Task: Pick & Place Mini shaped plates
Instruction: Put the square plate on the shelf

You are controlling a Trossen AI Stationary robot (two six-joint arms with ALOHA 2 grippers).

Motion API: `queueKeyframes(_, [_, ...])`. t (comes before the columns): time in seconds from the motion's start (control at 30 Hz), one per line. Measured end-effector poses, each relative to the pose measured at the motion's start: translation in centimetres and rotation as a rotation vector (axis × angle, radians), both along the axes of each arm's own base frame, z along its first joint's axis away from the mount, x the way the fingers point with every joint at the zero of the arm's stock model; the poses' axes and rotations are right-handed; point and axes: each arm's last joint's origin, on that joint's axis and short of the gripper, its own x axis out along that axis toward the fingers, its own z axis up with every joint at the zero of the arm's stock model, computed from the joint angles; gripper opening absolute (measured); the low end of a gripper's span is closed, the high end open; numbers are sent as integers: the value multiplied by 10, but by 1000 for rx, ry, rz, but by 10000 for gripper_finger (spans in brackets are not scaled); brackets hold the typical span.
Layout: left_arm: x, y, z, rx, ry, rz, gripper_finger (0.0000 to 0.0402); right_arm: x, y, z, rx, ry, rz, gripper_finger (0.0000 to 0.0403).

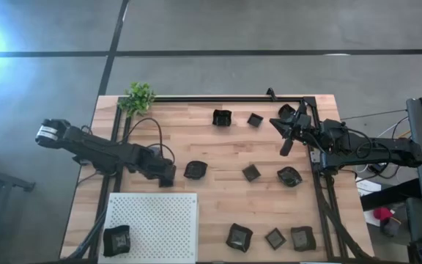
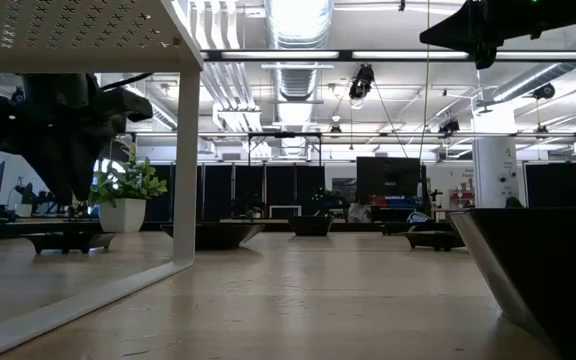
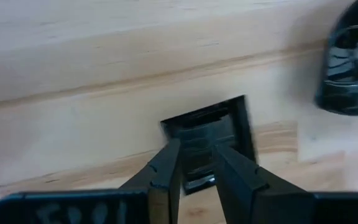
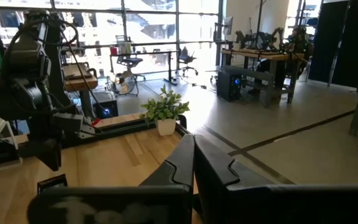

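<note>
Eleven mini shaped plates sit around: ten scattered on the wooden table (image 1: pixel 218 147), one on the white board (image 1: pixel 156 220). Left gripper (image 1: pixel 168 176) hovers open over a square plate (image 3: pixel 211 138), only visible from its wrist cam. Right gripper (image 1: pixel 286 143) hangs clenched and empty, up near the far edge.

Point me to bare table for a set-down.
Free: bare wood between the white perforated board and the front-row small black plates; also between the green plant and back-row black dish. Crowded: right half, near the right pincer.
</note>
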Motion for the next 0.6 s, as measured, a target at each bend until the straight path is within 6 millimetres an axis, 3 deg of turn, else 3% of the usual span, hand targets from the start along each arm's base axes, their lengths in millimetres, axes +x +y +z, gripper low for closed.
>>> queueKeyframes(0.6, [0, -3, -10, -31, 82, -26, 85, 0, 0, 6, -5, -59, 0, 8])
